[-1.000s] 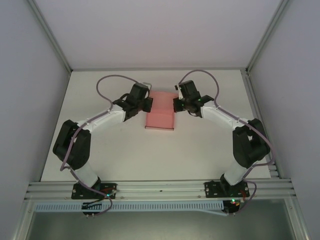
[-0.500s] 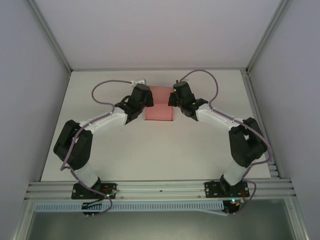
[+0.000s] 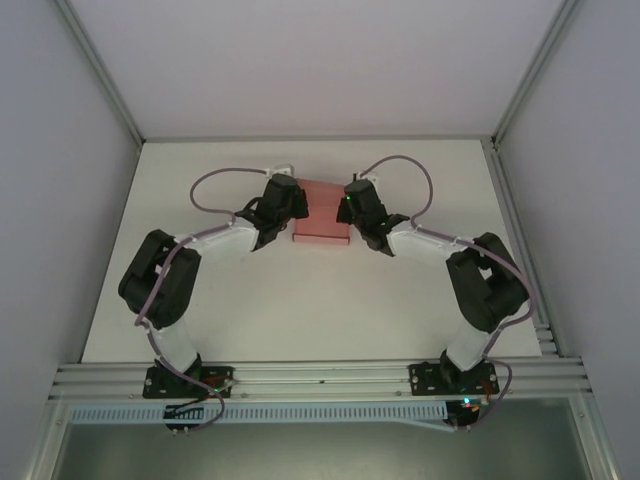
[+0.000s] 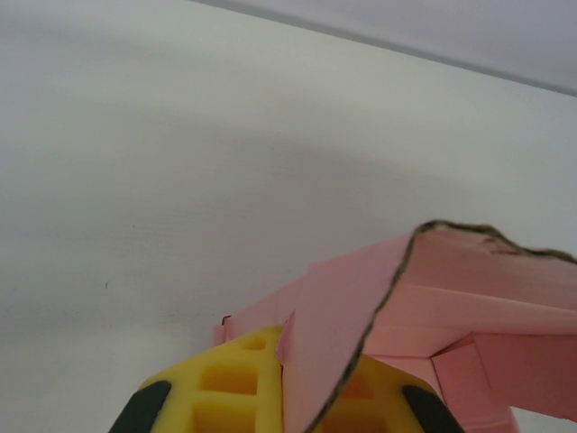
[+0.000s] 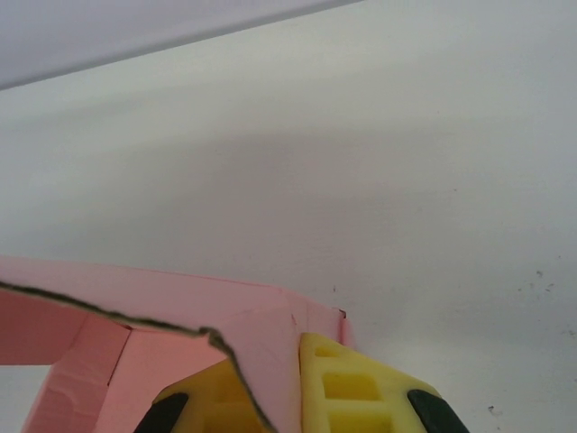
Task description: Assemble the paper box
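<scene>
Both end effectors clenched on the paper box (image 3: 322, 215), mid-worktop (image 3: 300, 300), far half.

Left end effector (image 3: 288, 208) pinches a raised pink flap on the box's left side; right end effector (image 3: 352, 210) pinches one on its right side. In the wrist views each flap's dark cut edge runs between the yellow pads (image 4: 225, 388). Finger bases are cut off at the frame bottom. From above, the wrists cover both side edges, so the box's fold state is hard to make out.

From above, the wrists hide the fingertips of the left hand (image 3: 291, 205) and the right hand (image 3: 350, 208), and both side edges of the paper box (image 3: 322, 215). In both wrist views the bottom edge crops the yellow fingers (image 4: 230, 397), and the box runs out of frame.
</scene>
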